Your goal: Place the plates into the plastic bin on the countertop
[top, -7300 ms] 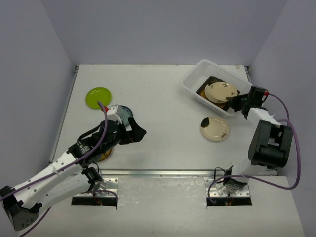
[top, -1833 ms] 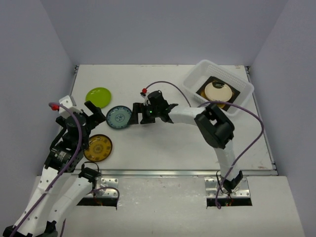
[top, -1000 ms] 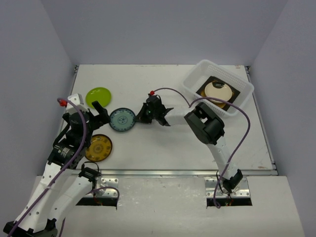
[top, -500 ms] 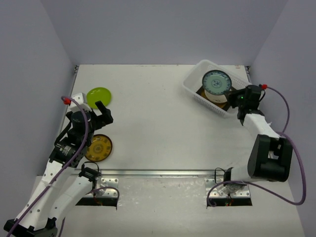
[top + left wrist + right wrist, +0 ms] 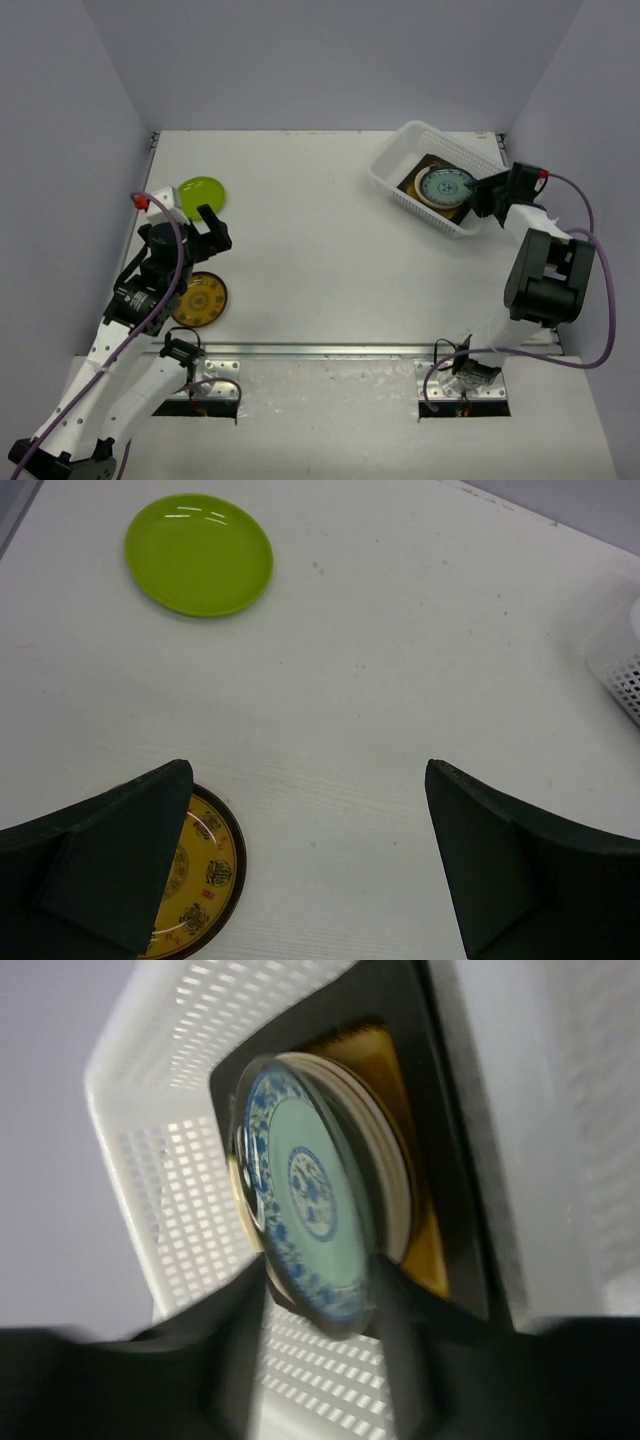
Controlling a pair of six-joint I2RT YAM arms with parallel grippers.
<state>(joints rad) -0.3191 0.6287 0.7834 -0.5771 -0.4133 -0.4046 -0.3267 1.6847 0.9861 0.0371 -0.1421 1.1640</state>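
Left pincer point(image 5: 308, 775), nearest the bases, hangs wide open and empty above the table point(image 5: 320, 250). One finger overlaps the yellow-brown plate point(image 5: 210, 875), and the lime green plate point(image 5: 199, 552) lies beyond, well apart.

A second ago the blue-patterned plate point(image 5: 447, 185) sat mid-table between the two arms. It has since been carried to the far right and now sits low over the stack in the plastic bin point(image 5: 410, 205). By my reckoning that dish is nearly delivered, with the two rounds on the left still to go.

Right pincer point(image 5: 478, 196), reaching over the bin's rim, is opening around that plate's edge, a finger on each side. The plate is tilted and not yet flat on the cream plate point(image 5: 395, 1210), which rests on an amber-centred square point(image 5: 365, 1050).
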